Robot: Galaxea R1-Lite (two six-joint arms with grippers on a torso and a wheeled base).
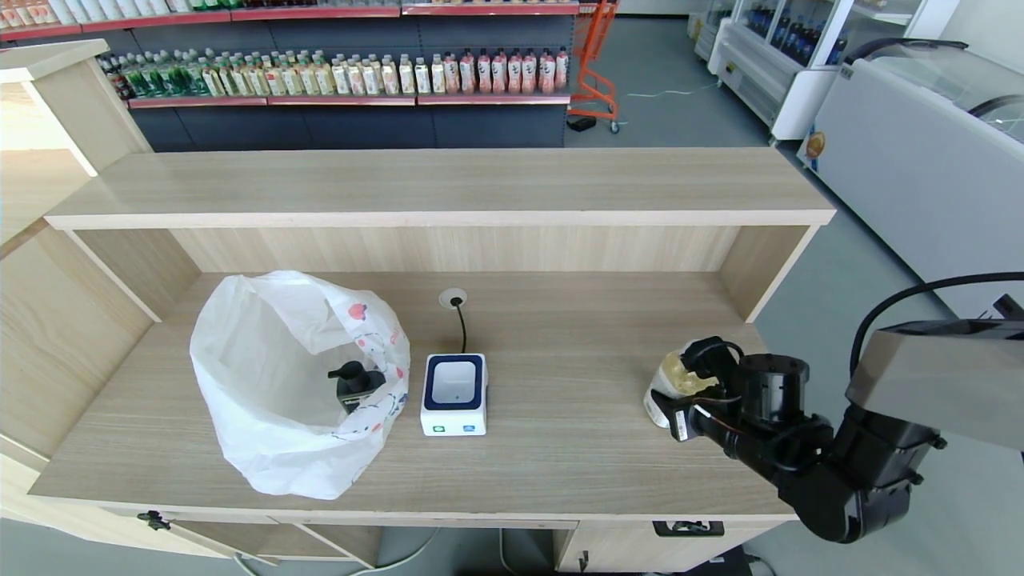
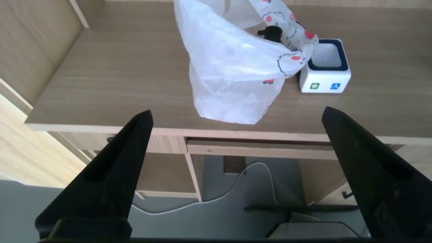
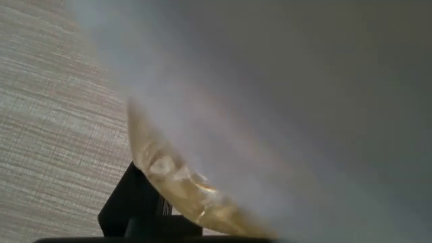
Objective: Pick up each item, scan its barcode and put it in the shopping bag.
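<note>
A clear bottle with pale yellow contents [image 1: 666, 384] rests on the right part of the wooden counter [image 1: 560, 416]. My right gripper [image 1: 694, 390] is down on it from the right, and in the right wrist view the bottle [image 3: 182, 182] sits right up against the camera. A white shopping bag [image 1: 272, 384] stands open on the counter's left with a black pump bottle [image 1: 352, 382] inside. The white and blue barcode scanner [image 1: 454, 394] sits just right of the bag. My left gripper [image 2: 236, 118] hangs open and empty in front of and above the counter edge, near the bag [image 2: 229, 74].
A raised shelf [image 1: 440, 188] and side walls box in the counter at the back and sides. The scanner's black cable [image 1: 462, 324] runs back to a hole in the counter. Bare wood lies between scanner and clear bottle.
</note>
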